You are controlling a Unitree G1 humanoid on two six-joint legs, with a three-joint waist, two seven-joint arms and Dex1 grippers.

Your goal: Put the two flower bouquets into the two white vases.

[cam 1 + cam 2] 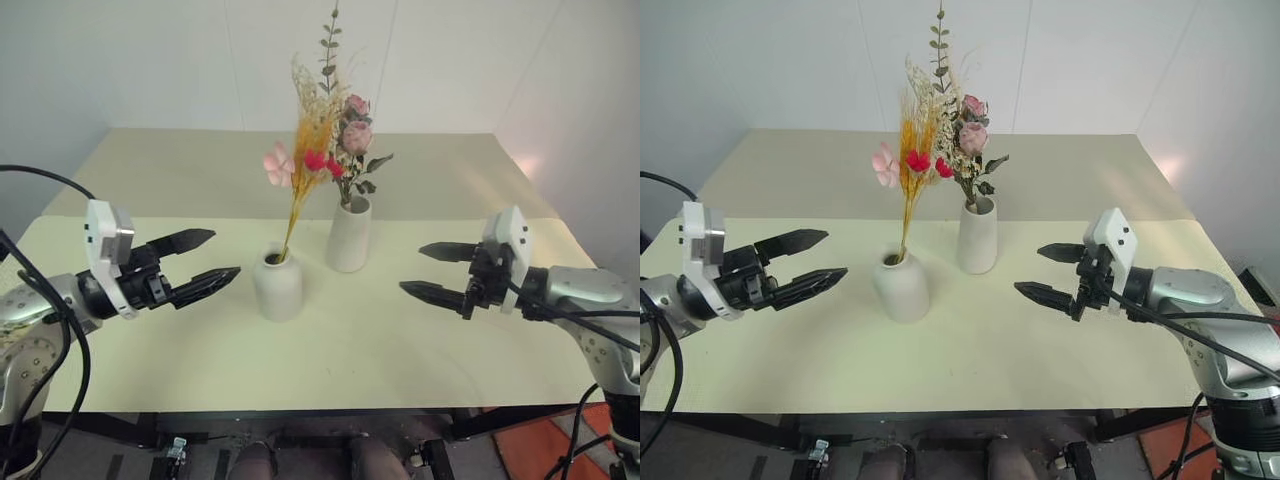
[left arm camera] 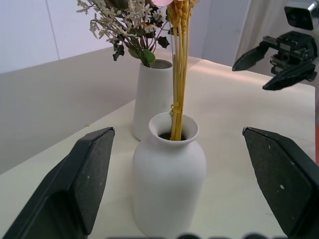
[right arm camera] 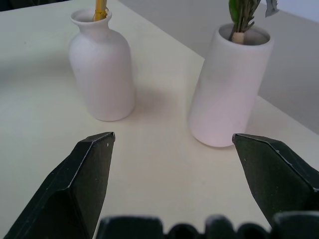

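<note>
A short rounded white vase [image 1: 277,284] stands mid-table and holds the slim bouquet [image 1: 308,170] of yellow-orange stems, red buds and a pink bloom. Behind it to the right, a taller white cylinder vase [image 1: 348,235] holds the bushier bouquet [image 1: 351,140] with pink roses, green leaves and cream sprigs. My left gripper [image 1: 208,256] hovers open to the left of the short vase, apart from it. On the right side of the table my right gripper [image 1: 432,270] is open too, clear of the tall vase. Both vases [image 3: 101,69] [image 3: 228,87] lie ahead of the right fingers.
The cream table [image 1: 380,350] has a greyish-beige far half [image 1: 180,170] ending at a white wall. Black cables loop by my left arm [image 1: 60,320]. Bare tabletop lies between the vases and each gripper.
</note>
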